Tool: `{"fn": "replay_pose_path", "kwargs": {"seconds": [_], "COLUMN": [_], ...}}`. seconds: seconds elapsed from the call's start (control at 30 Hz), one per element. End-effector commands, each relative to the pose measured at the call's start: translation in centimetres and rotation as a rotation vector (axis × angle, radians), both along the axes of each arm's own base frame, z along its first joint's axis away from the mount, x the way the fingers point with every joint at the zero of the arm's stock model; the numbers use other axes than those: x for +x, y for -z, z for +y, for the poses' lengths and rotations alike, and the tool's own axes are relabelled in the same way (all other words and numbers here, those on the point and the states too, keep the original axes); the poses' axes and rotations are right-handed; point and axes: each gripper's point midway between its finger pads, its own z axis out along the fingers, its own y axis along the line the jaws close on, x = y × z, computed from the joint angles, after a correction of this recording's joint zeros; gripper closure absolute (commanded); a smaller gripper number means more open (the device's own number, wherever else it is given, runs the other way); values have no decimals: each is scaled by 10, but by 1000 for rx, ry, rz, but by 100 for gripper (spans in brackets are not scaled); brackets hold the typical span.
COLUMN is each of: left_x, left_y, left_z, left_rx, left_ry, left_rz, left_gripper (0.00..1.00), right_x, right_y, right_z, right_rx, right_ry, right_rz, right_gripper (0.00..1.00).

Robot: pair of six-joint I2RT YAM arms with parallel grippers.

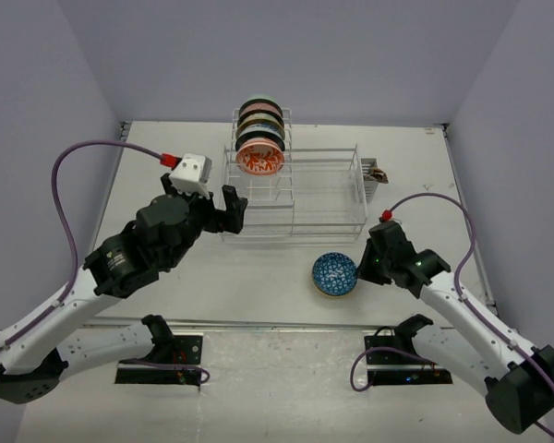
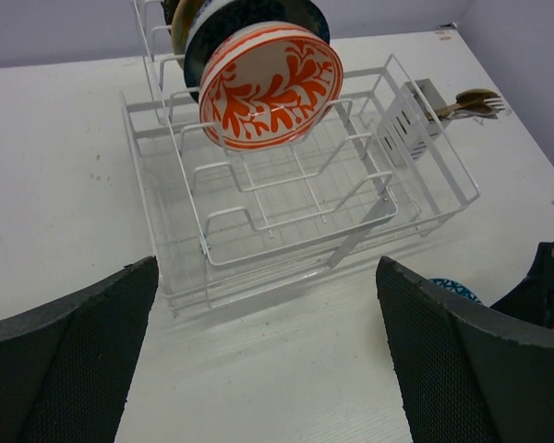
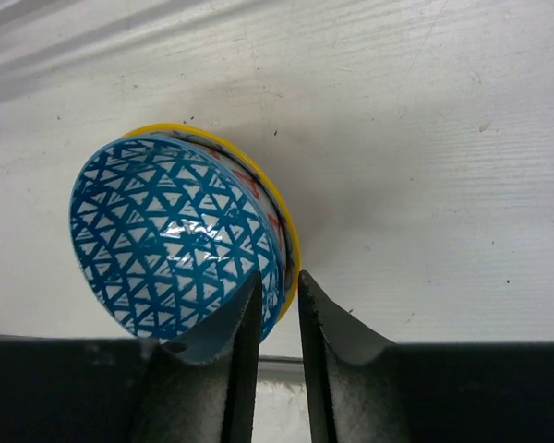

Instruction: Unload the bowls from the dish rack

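The wire dish rack [image 1: 323,198] stands mid-table. Several bowls stand upright in its left slots, the red-orange patterned bowl [image 1: 259,157] in front; it also shows in the left wrist view [image 2: 270,85], hiding most of the others. My left gripper [image 1: 229,210] is open and empty just in front of the rack's left end [image 2: 266,268]. A blue triangle-patterned bowl [image 1: 335,274] rests on a yellow-rimmed bowl [image 3: 288,242] on the table. My right gripper [image 3: 279,291] is opening at the blue bowl's [image 3: 166,240] rim, one finger inside it.
A cutlery holder [image 1: 374,173] with utensils [image 2: 471,100] hangs on the rack's right end [image 2: 451,152]. Walls enclose the table at the back and both sides. The table's near edge runs just in front of the stacked bowls.
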Motion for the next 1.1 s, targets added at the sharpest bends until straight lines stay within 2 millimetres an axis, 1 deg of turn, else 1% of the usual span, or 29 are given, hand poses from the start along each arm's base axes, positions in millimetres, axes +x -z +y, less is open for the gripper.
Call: {"fn": "replay_pose_path", "kwargs": {"seconds": [0.0, 0.03, 0.07, 0.1, 0.13, 0.17, 0.2, 0.23, 0.27, 0.3, 0.33, 0.4, 0.43, 0.5, 0.53, 0.57, 0.6, 0.63, 0.7, 0.73, 0.77, 0.8, 0.83, 0.93, 0.97, 1.0, 1.07], "left_x": [17, 21, 29, 33, 36, 45, 50, 54, 63, 67, 73, 79, 84, 90, 95, 98, 103, 110, 121, 128, 131, 137, 141, 150, 152, 154, 159], "left_y": [-37, -40, -32, -33, -48, -42, -44, -52, -50, -50, -47, -48, -46, -42, -36, -40, -38, -32, -30, -21, -22, -19, -12, -8, -7, -7, -3], "left_z": [1, 0, -1, -2, -1, -4, -5, -3, -8, -9, -16, -18, -23, -24, -28, -28, -27, -31, -29, -33, -33, -31, -36, -40, -40, -42, -43], "left_rx": [1, 30, 93, 120, 140, 201, 229, 269, 307, 383, 419, 501, 522, 576, 606, 609, 628, 643, 656, 672, 669, 675, 683, 690, 693, 696, 705], "left_ry": [-65, -72, -102, -115, -125, -148, -162, -177, -192, -174, -158, -149, -144, -145, -143, -148, -155, -147, -156, -141, -141, -145, -130, -137, -140, -143, -149], "left_rz": [-73, -79, -58, -55, -79, -69, -76, -101, -109, -129, -133, -162, -169, -183, -172, -173, -168, -162, -151, -134, -131, -120, -110, -105, -105, -106, -105], "left_gripper": [0, 0, 0, 0, 0, 0, 0, 0, 0, 0, 0, 0, 0, 1, 9, 13, 16, 16, 18, 20, 22, 25, 28, 31, 32, 36, 39], "right_x": [8, 7, 7, 6, 5, 4, 4, 3, 2, 1, 1, -1, -1, -2, -2, -1, -2, -2, -2, -2, -3, -3, -3, -3, -5, -6, -6], "right_y": [-42, -50, -57, -71, -77, -83, -90, -96, -102, -106, -107, -111, -113, -115, -116, -119, -119, -119, -120, -121, -121, -121, -121, -125, -125, -125, -123], "right_z": [-1, -2, -4, -6, -7, -9, -10, -11, -11, -12, -12, -11, -11, -11, -10, -8, -6, -5, -3, -3, -3, -3, -4, 0, 2, 3, 5], "right_rx": [33, 36, 39, 48, 49, 50, 54, 61, 69, 77, 81, 90, 91, 94, 99, 108, 115, 118, 126, 127, 128, 123, 121, 131, 142, 144, 147], "right_ry": [20, 17, 17, 20, 14, 13, 13, 10, 7, 6, 3, -15, -16, -23, -31, -36, -50, -57, -70, -72, -76, -79, -81, -109, -124, -136, -148], "right_rz": [-107, -124, -140, -174, -192, -208, -229, -256, -272, -290, -297, -308, -316, -326, -328, -339, -339, -340, -346, -349, -352, -355, -355, -374, -371, -375, -375], "right_gripper": [76, 75, 74, 71, 67, 65, 62, 61, 58, 54, 53, 51, 51, 50, 50, 50, 50, 50, 50, 50, 50, 50, 50, 50, 50, 50, 50]}}
